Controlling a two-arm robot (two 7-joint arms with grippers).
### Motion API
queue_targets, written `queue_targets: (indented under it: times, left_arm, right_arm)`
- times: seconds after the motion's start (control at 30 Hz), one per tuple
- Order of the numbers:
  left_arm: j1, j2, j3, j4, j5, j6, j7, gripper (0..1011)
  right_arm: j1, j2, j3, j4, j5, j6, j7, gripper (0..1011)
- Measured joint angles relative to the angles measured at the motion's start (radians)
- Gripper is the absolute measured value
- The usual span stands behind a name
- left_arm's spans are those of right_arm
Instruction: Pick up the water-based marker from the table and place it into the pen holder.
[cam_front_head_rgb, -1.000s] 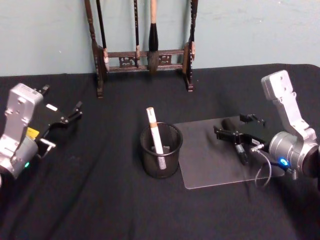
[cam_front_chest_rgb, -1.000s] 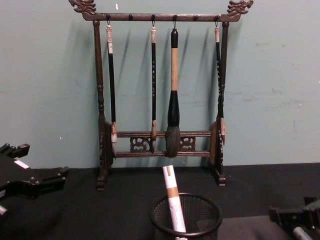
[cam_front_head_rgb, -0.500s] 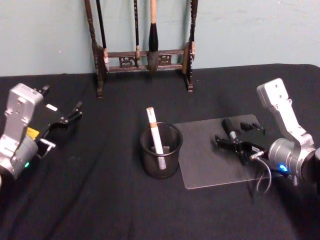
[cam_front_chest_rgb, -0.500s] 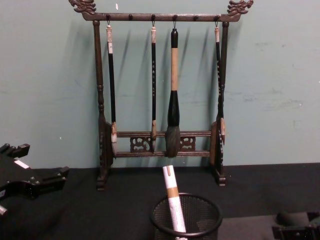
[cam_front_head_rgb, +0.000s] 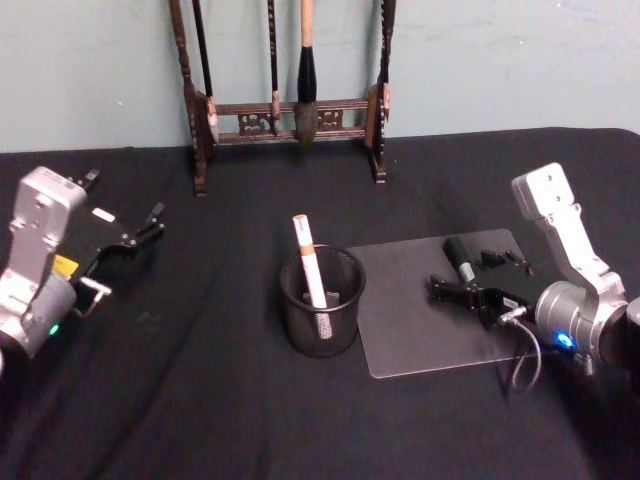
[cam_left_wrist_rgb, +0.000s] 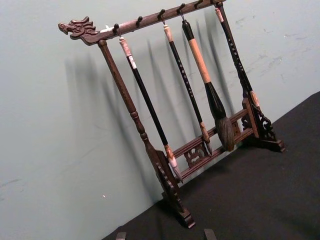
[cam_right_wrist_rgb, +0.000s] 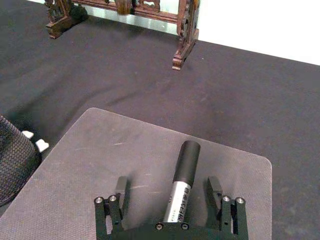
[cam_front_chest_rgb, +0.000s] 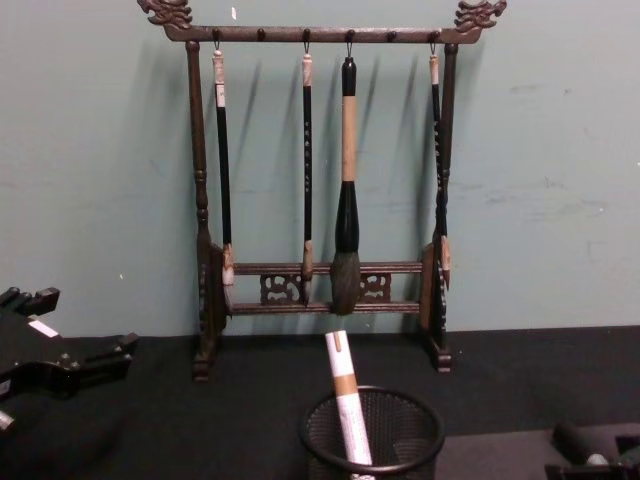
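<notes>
- Black cloth (cam_front_head_rgb: 200, 400) covers the table, against a teal wall (cam_front_head_rgb: 500, 60).
- One marker (cam_right_wrist_rgb: 185, 167), with a black cap and a silvery printed body, lies flat on one grey mat (cam_right_wrist_rgb: 110, 145), right of the pen holder (cam_front_head_rgb: 320, 305).
- Straddling it is the right gripper (cam_right_wrist_rgb: 167, 182), jaws apart, gaps either side.
- That one black mesh cup holds a second, white marker (cam_front_head_rgb: 308, 262), tan-banded.
- Far left hovers the left gripper (cam_front_head_rgb: 148, 224), jaws apart.
- One wooden rack (cam_front_chest_rgb: 320, 290) hangs four brushes (cam_front_chest_rgb: 347, 200).

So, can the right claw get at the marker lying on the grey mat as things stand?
Probably yes. The right claw is open, and the marker lies flat on the grey mat between its fingers, with nothing in the way. The pen holder stands well off to the side.
</notes>
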Motion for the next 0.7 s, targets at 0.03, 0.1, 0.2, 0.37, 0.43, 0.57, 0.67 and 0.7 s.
queue_targets:
  times: [0.03, 0.1, 0.2, 0.37, 0.43, 0.57, 0.67, 0.7]
  left_arm:
    - [0.0, 0.0, 0.0, 0.0, 0.0, 0.0, 0.0, 1001]
    - [0.0, 0.0, 0.0, 0.0, 0.0, 0.0, 0.0, 1001]
    - [0.0, 0.0, 0.0, 0.0, 0.0, 0.0, 0.0, 1001]
    - [0.0, 0.0, 0.0, 0.0, 0.0, 0.0, 0.0, 1001]
    - [0.0, 0.0, 0.0, 0.0, 0.0, 0.0, 0.0, 1001]
    - [0.0, 0.0, 0.0, 0.0, 0.0, 0.0, 0.0, 1001]
    - [0.0, 0.0, 0.0, 0.0, 0.0, 0.0, 0.0, 1001]
    - [0.0, 0.0, 0.0, 0.0, 0.0, 0.0, 0.0, 1001]
  right_arm:
    - [0.0, -0.001, 0.001, 0.001, -0.001, 0.0, 0.0, 1002]
    - [0.0, -0.003, 0.003, 0.002, -0.004, 0.0, 0.0, 1002]
    - [-0.002, -0.007, 0.01, 0.002, -0.01, 0.0, 0.0, 1002]
    - [-0.003, -0.011, 0.018, 0.007, -0.015, 0.0, 0.001, 1002]
    - [-0.003, -0.014, 0.021, 0.011, -0.016, 0.0, 0.003, 1002]
    - [-0.003, -0.017, 0.023, 0.017, -0.018, -0.001, 0.01, 1002]
    - [-0.002, -0.019, 0.024, 0.02, -0.019, -0.001, 0.014, 1002]
    - [-0.002, -0.02, 0.024, 0.021, -0.019, -0.002, 0.015, 1000]
